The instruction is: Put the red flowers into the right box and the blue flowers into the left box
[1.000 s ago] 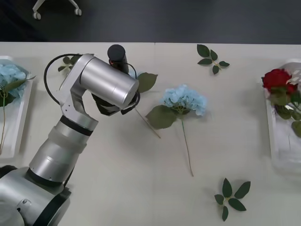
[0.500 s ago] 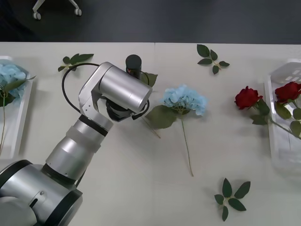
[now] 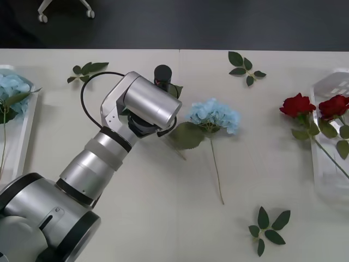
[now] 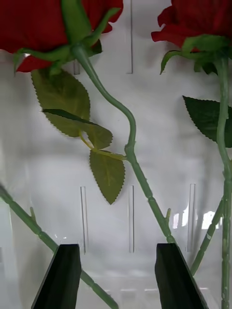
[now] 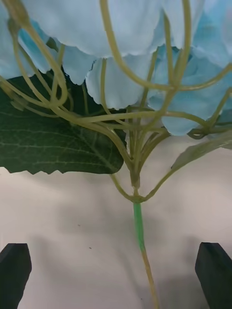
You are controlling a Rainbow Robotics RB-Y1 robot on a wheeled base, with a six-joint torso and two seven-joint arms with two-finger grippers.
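Observation:
My left gripper (image 5: pixel 116 253) is open just above a blue flower (image 5: pixel 121 58), whose thin stem (image 5: pixel 139 227) runs between the fingers. In the front view the left arm's wrist (image 3: pixel 144 106) covers that bloom; a leaf and a stem end (image 3: pixel 180 154) stick out. A second blue flower (image 3: pixel 214 115) lies at the table's centre. A third (image 3: pixel 11 87) rests in the left box (image 3: pixel 24 142). Two red flowers (image 3: pixel 297 103) (image 3: pixel 334 105) sit at the right box (image 3: pixel 324 164), one bloom outside its left wall. My right gripper (image 4: pixel 117 247) is open over rose stems (image 4: pixel 130 145) in that box.
Loose green leaf sprigs lie at the back left (image 3: pixel 90 69), back centre (image 3: pixel 246 68) and front right (image 3: pixel 268 229). The table's far edge runs along the top, with a chair base (image 3: pixel 65 8) on the dark floor beyond it.
My left arm has swung right, toward the table's centre. At the right box a second red flower has come into sight, its bloom swinging out left of the box and then partly back.

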